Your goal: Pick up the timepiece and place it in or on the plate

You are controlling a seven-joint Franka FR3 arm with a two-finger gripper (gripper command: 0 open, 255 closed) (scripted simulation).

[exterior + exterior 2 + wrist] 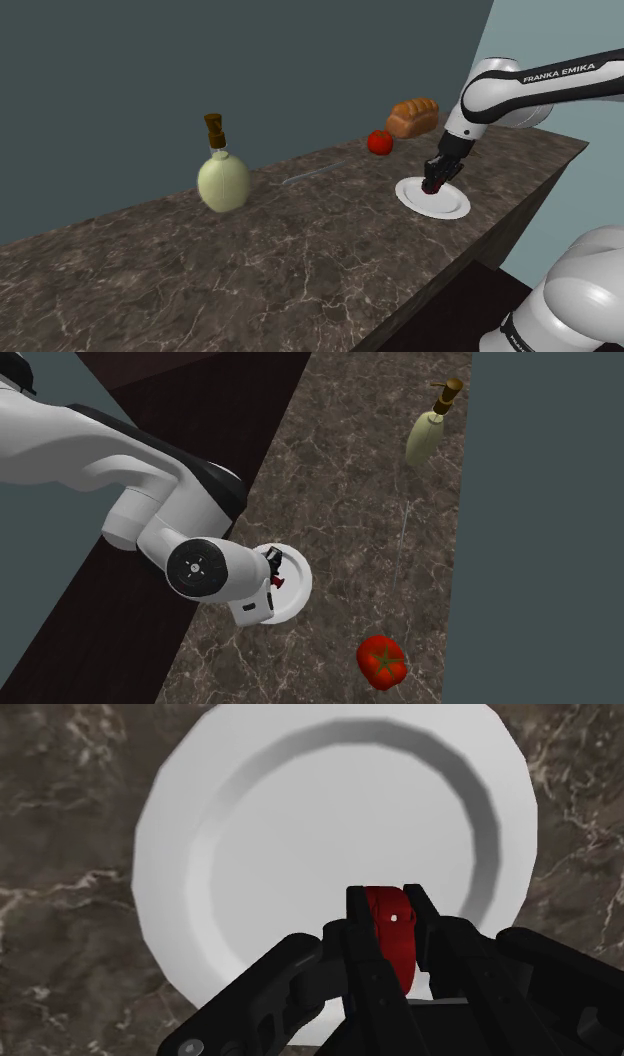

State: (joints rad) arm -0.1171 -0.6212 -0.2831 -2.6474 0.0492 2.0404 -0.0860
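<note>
A small red timepiece [390, 932] is clasped between my gripper's [389, 919] black fingers, right over the white plate [250, 824]. In the shoulder view the gripper [433, 184] hangs just above the plate [450, 205] near the counter's front edge, with the red timepiece [431, 186] at its tip. From the second exterior view the arm covers part of the plate [296, 574], and the red timepiece [276, 581] shows over its middle. Whether the timepiece touches the plate I cannot tell.
On the dark marble counter [250, 270] stand a round pale bottle with a brown stopper [223, 178], a red tomato [380, 142] and a loaf of bread [413, 116] near the back wall. The counter's edge drops off beside the plate.
</note>
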